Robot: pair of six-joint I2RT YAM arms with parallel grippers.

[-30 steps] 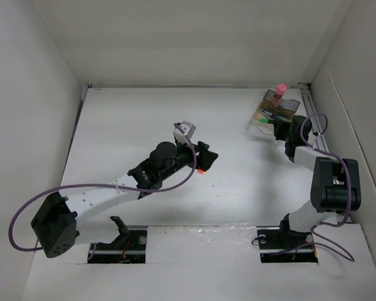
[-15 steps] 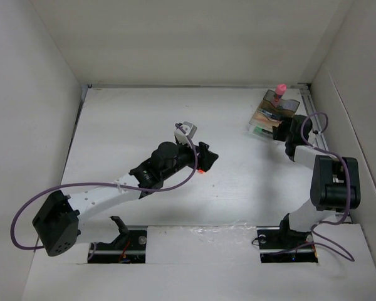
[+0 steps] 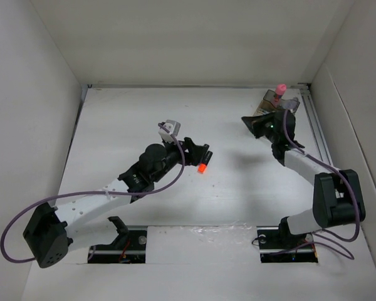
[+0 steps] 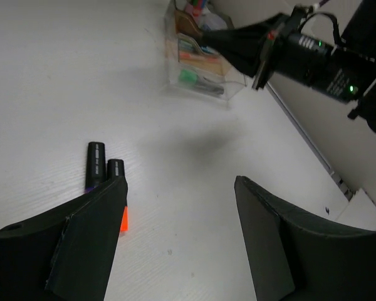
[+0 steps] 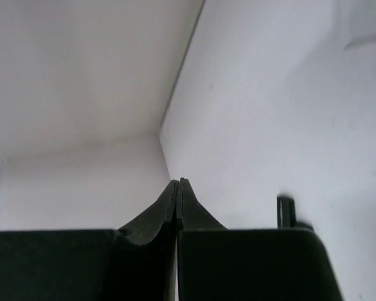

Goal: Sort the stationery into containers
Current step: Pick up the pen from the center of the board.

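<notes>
The left end effector (image 4: 178, 188) had its fingers (image 4: 88, 244) wide apart, and nothing was between them. It hung high over the tabletop (image 4: 50, 75), well away from the organiser (image 4: 220, 94), out to the organiser's left.

Two short black markers (image 4: 95, 164) lay flat on the tabletop, side by side and touching. They were just by the left finger, not between the two fingers. One of them had an orange tip (image 4: 123, 219), and the finger hid part of that tip. From above, the orange tip sat just beside the left end effector, on the side farther from the organiser. The markers were well apart from the organiser.

The right end effector (image 5: 177, 183) had its fingers pressed tight together, and it held nothing. It was up in the air right by the organiser, over its left side. It pointed away from the organiser, toward the left arm.

The organiser stood on the tabletop. A bottle (image 3: 279, 88) with a pink cap stood up in the organiser's far part. A green-tipped marker (image 4: 189, 76) lay in its low front part. More small things were inside it, but they were too blurry to name.
</notes>
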